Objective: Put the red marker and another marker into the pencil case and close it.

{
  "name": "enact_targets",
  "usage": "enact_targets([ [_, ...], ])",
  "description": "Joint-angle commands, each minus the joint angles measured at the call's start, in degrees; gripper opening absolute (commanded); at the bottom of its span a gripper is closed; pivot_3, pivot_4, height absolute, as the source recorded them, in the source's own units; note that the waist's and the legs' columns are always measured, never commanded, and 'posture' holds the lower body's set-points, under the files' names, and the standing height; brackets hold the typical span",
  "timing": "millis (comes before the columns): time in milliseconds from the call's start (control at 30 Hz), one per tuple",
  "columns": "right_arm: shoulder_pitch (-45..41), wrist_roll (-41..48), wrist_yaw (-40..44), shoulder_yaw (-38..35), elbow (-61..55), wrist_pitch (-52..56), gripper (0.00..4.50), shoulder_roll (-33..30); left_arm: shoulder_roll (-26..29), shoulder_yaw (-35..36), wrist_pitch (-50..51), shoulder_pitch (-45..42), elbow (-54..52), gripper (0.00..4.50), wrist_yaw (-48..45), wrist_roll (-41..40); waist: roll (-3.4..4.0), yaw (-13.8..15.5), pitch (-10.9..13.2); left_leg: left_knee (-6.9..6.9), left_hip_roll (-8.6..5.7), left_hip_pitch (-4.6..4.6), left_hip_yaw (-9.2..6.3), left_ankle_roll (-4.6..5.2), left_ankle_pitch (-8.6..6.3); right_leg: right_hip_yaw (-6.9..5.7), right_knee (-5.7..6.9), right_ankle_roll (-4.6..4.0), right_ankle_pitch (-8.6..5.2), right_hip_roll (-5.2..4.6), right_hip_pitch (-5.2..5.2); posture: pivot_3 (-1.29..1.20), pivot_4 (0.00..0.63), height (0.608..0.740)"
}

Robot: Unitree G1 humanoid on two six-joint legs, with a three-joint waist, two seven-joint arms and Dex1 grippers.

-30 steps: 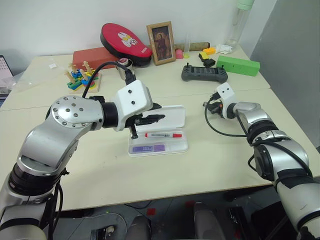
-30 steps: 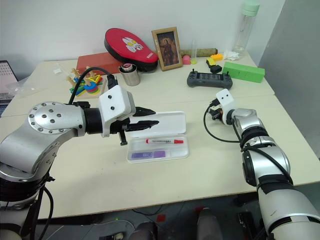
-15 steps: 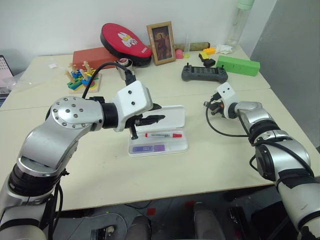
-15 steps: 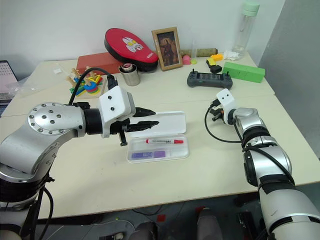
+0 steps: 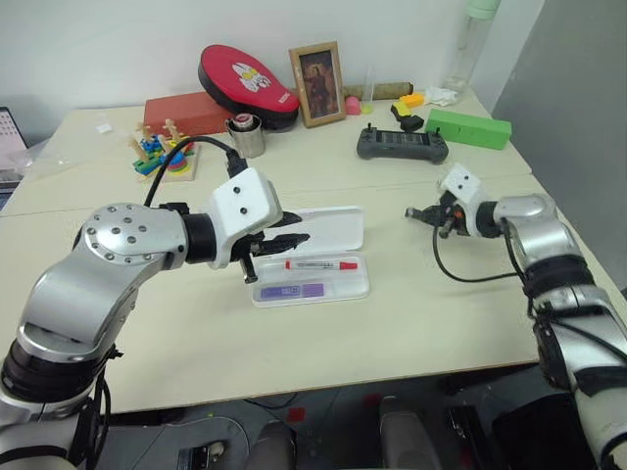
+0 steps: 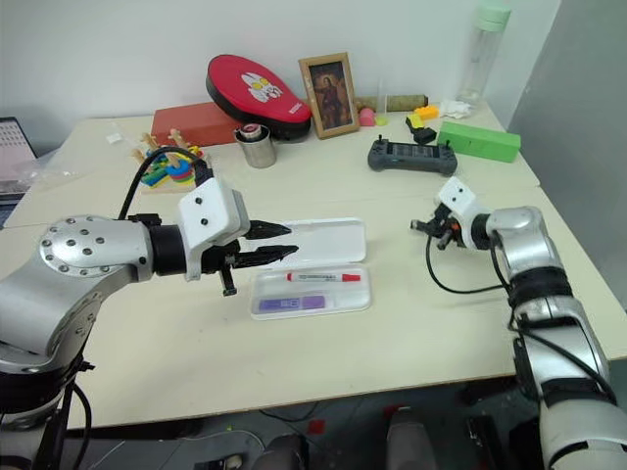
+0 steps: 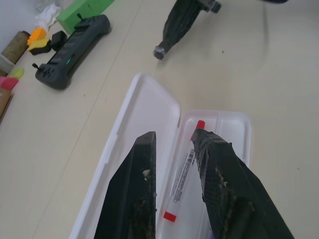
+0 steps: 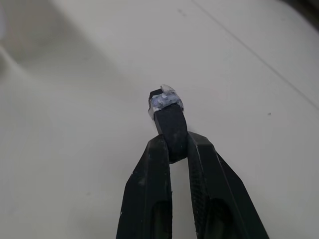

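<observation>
The pencil case (image 5: 362, 290) lies open at the table's middle, its lid (image 5: 338, 227) propped up behind the tray. In the tray the red marker (image 5: 318, 264) lies behind the purple marker (image 5: 291, 291). My left gripper (image 5: 300, 229) hovers at the lid's left end, fingers apart with nothing between them; the left wrist view has the red marker (image 7: 184, 169) and the lid (image 7: 144, 104) beneath it. Well right of the case, my right gripper (image 5: 411, 211) hangs over bare table, shut on a small black piece with a clear tip (image 8: 167, 107).
Along the back stand a black controller (image 5: 402, 145), a green box (image 5: 467, 127), a picture frame (image 5: 315, 83), a red pad (image 5: 245, 83), a metal cup (image 5: 245, 137) and a wooden stacking toy (image 5: 162, 157). The table edge runs close on the right.
My right gripper has drawn back to the right, away from the case, and rolled at the wrist. The left gripper has slipped a little to the left. Case and markers lie as before.
</observation>
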Motion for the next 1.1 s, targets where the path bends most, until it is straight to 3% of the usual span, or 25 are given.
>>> enact_targets([
  [33,4.92,4.1,4.61,0.27,-18.56,8.16,0.16,-3.59,1.73,4.63,1.05,2.9,-2.54,1.23,-0.62,-2.52,0.0,0.13,0.0,0.05,0.0,0.02,0.0,0.02,-0.01,0.0,0.03,0.0,0.0,0.0,0.04,0.0,0.15,0.74],
  [267,10.22,8.91,4.33,1.17,-36.17,19.0,0.16,-4.29,1.77,7.15,1.76,9.23,-3.19,1.23,0.44,-4.53,-0.01,0.96,0.0,0.31,0.01,0.12,0.02,0.05,-0.01,0.02,-0.02,0.46,0.2,0.02,0.26,0.0,0.15,0.74],
  [467,10.57,12.25,-1.04,5.68,-46.5,26.64,0.16,2.61,-1.58,6.25,-3.61,20.06,-1.35,1.23,3.95,-0.37,-0.01,1.65,0.0,0.34,0.06,0.23,0.04,0.1,0.02,0.07,0.04,0.41,0.31,0.09,0.34,0.0,0.15,0.74],
  [800,10.59,13.44,-5.45,10.56,-47.51,27.19,0.16,5.55,-2.62,5.08,-8.1,22.13,2.6,1.23,6.18,4.28,-0.09,3.33,-0.03,0.33,0.11,0.11,0.03,0.09,0.02,0.04,-0.09,0.36,0.34,0.16,0.3,0.0,0.15,0.74],
  [1100,12.85,11.32,-5.93,12.02,-41.13,21.63,0.16,2.12,-3.91,3.48,-9.81,20.73,4.1,1.23,6.9,6.28,-0.09,3.31,-0.02,0.32,0.11,0.1,0.03,0.09,0.02,0.04,-0.09,0.37,0.34,0.18,0.28,0.0,0.15,0.74],
])
